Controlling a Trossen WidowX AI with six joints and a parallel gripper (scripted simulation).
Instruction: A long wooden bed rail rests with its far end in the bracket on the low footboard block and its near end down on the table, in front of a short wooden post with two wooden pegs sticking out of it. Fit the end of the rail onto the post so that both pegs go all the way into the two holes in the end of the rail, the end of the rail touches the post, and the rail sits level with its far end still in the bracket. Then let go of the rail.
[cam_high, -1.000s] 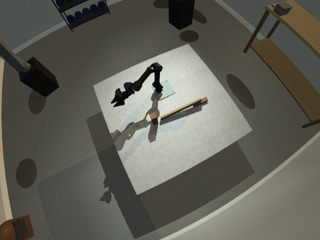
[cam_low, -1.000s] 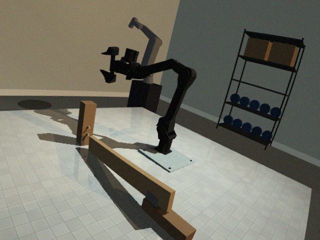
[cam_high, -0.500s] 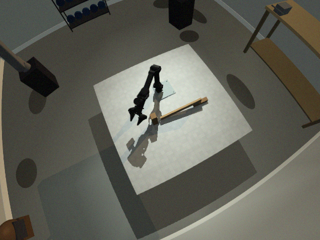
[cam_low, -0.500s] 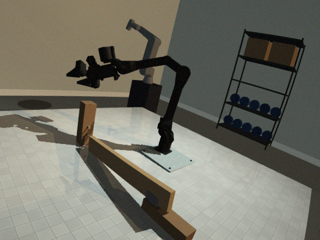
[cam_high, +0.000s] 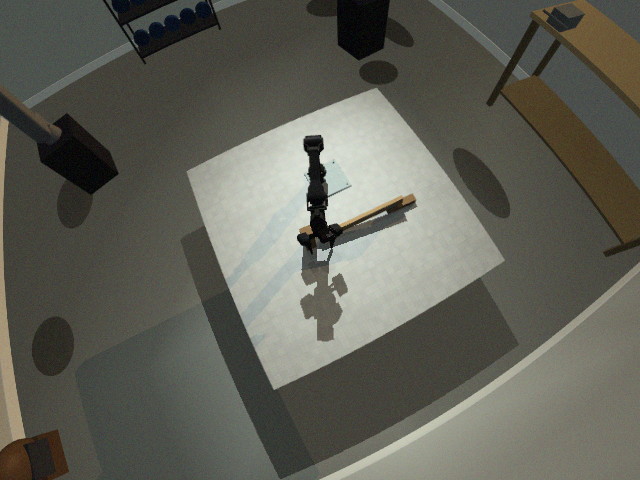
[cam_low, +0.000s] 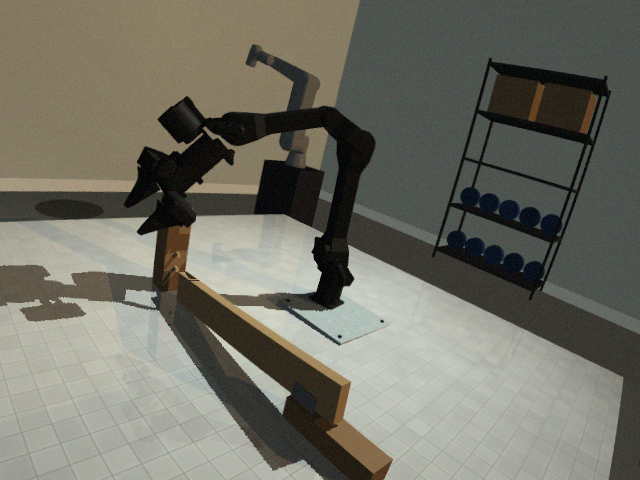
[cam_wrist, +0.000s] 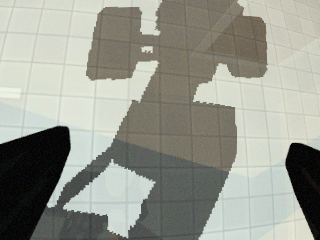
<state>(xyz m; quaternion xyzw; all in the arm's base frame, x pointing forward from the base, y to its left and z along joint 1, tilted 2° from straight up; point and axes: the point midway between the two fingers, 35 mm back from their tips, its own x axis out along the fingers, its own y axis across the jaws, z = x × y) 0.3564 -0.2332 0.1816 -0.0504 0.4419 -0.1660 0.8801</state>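
The long wooden rail (cam_high: 369, 212) (cam_low: 258, 338) slopes from the bracket (cam_low: 303, 396) on the low footboard block (cam_low: 356, 448) (cam_high: 410, 199) down to its near end, by the foot of the post. The short wooden post (cam_low: 171, 245) (cam_high: 303, 229) stands upright. Its upper peg (cam_low: 175, 254) and lower peg (cam_low: 173, 269) show bare above the rail's near end; the holes are hidden. My gripper (cam_high: 321, 248) (cam_low: 132, 219) (cam_wrist: 182, 146) is wide open and empty, in the air above the post area. One finger overlaps the post's top in the exterior view; contact cannot be told.
The arm's base plate (cam_high: 338, 178) (cam_low: 341, 325) lies on the tiled white table (cam_high: 403, 289) (cam_low: 491, 403), to one side of the rail. The arm arches from it toward the post. The wrist view shows tabletop and the arm's shadow between the fingers.
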